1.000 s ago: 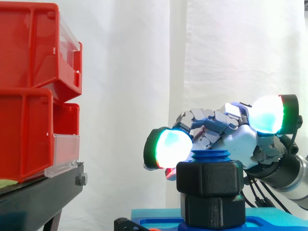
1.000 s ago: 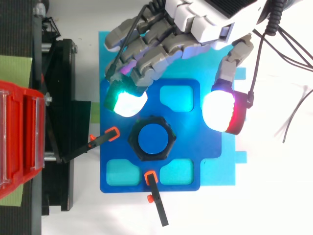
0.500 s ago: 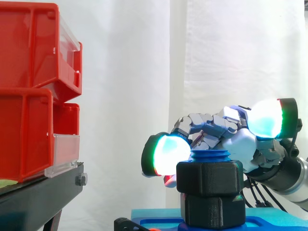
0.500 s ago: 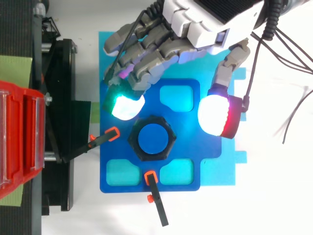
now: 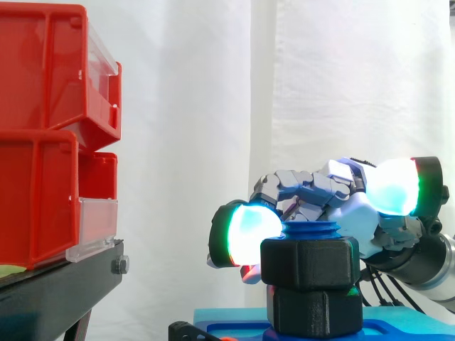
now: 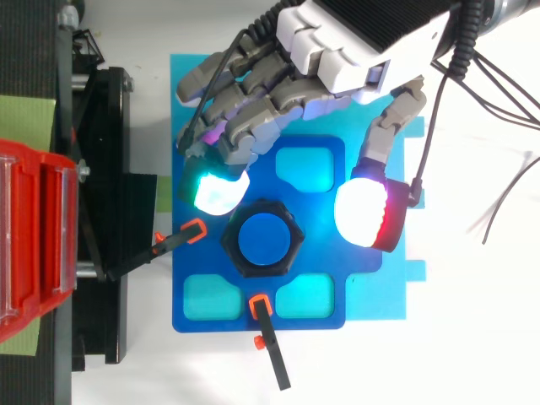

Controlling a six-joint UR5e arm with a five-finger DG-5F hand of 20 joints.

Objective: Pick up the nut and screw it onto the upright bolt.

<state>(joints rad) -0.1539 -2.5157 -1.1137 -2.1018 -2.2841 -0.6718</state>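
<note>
A black hexagonal nut (image 6: 230, 243) sits threaded on the upright blue bolt (image 6: 263, 240) at the middle of the blue fixture plate (image 6: 321, 257). In the side view the nut (image 5: 309, 264) rides above a second black hex piece (image 5: 316, 312), with the bolt's tip (image 5: 311, 229) poking out on top. My hand (image 6: 354, 42) reaches in from the upper right and straddles the nut. Its bent fingers end in a glowing pad (image 6: 218, 192) just up-left of the nut. The thumb pad (image 6: 364, 215) hangs to the right, apart from it. Nothing is held in the hand (image 5: 348, 206).
Red bins (image 5: 50, 135) stand stacked on a black stand (image 5: 64, 284) at the left. Two black clamps with orange tips (image 6: 196, 229) (image 6: 260, 305) press on the plate near the nut. A light-blue mat (image 6: 380, 295) lies under the plate.
The hand has drifted slightly toward the nut: the thumb pad moved left and nearer to it, and the finger pad sank a little beside the nut's top.
</note>
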